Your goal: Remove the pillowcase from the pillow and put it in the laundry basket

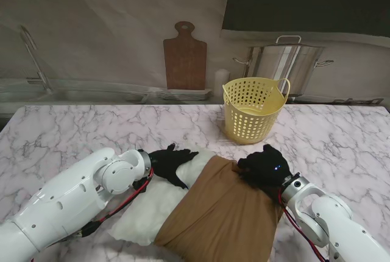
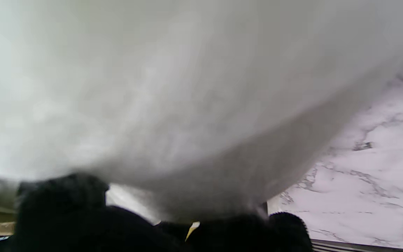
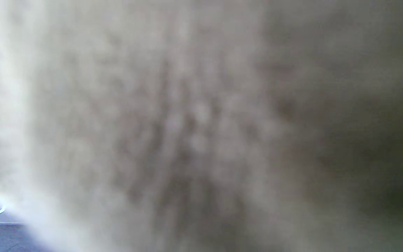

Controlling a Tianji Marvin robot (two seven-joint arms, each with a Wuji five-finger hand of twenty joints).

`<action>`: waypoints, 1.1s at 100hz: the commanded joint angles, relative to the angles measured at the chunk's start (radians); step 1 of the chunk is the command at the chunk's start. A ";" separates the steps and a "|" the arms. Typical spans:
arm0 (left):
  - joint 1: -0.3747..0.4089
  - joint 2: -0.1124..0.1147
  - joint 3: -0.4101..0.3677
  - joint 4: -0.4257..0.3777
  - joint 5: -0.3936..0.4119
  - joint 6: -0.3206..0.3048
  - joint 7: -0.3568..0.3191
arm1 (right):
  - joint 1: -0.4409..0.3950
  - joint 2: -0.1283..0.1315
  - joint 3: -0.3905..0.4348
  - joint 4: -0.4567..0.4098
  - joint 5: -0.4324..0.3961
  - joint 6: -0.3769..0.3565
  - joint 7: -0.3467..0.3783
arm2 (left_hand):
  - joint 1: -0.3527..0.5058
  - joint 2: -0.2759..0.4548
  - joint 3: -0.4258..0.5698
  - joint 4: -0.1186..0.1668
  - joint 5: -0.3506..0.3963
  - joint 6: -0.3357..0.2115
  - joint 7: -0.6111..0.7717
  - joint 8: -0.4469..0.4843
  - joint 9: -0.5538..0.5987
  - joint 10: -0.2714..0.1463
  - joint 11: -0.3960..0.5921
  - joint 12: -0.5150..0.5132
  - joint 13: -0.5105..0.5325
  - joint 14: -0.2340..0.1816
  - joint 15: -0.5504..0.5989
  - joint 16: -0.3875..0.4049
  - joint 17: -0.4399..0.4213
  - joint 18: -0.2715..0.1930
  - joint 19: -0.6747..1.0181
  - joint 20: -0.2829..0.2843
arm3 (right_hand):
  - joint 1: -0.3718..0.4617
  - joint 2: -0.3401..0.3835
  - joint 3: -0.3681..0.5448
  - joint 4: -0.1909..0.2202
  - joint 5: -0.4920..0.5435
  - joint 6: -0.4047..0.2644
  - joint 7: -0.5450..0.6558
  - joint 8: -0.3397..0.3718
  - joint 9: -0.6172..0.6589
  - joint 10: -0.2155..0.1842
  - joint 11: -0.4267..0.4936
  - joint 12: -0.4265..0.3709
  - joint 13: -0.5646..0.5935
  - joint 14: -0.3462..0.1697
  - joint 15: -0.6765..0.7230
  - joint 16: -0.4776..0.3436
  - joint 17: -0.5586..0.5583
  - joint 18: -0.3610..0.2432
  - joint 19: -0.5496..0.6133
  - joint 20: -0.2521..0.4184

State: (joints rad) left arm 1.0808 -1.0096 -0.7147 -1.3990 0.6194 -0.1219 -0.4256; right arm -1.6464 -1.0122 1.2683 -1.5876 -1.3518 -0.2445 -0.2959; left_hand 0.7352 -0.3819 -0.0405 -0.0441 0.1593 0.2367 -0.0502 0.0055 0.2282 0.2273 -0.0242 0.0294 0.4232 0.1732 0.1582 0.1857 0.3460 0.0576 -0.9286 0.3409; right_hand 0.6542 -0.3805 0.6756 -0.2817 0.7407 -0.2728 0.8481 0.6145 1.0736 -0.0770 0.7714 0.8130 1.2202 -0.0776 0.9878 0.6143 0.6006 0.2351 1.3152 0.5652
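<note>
Stand view: left hand [image 1: 169,163] flat on pillow [image 1: 146,210].

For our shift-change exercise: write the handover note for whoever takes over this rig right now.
Left robot hand: resting on the bare white pillow; grip unclear.
Right robot hand: on the far corner of the brown pillowcase, seemingly gripping it.
Pillowcase partly slid off, covering the pillow's right part.
Left: pull it free, drop it in the yellow laundry basket farther from me.

Matt brown cloth pillowcase [image 1: 222,213], soft white pillow [image 1: 149,210], perforated yellow plastic basket [image 1: 253,111], glossy marble-look table [image 1: 73,134].
</note>
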 commanded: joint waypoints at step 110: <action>0.106 -0.036 -0.078 -0.024 0.325 0.095 0.253 | -0.151 0.001 0.170 -0.065 -0.071 0.044 0.010 | 0.225 -0.131 0.924 0.291 0.844 -0.361 0.851 0.697 0.994 -0.233 0.385 0.591 0.701 -0.029 0.514 0.431 0.455 -0.103 2.351 0.168 | 0.169 0.023 0.121 0.085 0.054 -0.110 0.095 0.016 0.028 -0.008 0.080 0.019 0.081 -0.072 0.104 0.054 0.006 -0.012 0.004 -0.009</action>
State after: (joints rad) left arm 1.1809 -1.0647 -0.7872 -1.4572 0.9298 -0.0476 -0.1515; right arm -1.7806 -1.0251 1.4069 -1.6659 -1.4115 -0.2310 -0.2956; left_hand 0.8094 -0.5272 0.1214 0.0323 0.8320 -0.1499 0.5859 0.6156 1.1200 -0.0341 0.2326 0.5640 1.0458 0.1133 0.5633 0.5549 0.7813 0.0174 -0.9286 0.4888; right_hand 0.6520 -0.3510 0.6762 -0.2814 0.7286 -0.2731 0.7922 0.5767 1.0739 -0.0797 0.7795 0.8120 1.2280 -0.1024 0.9496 0.6137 0.6006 0.2350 1.3132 0.5630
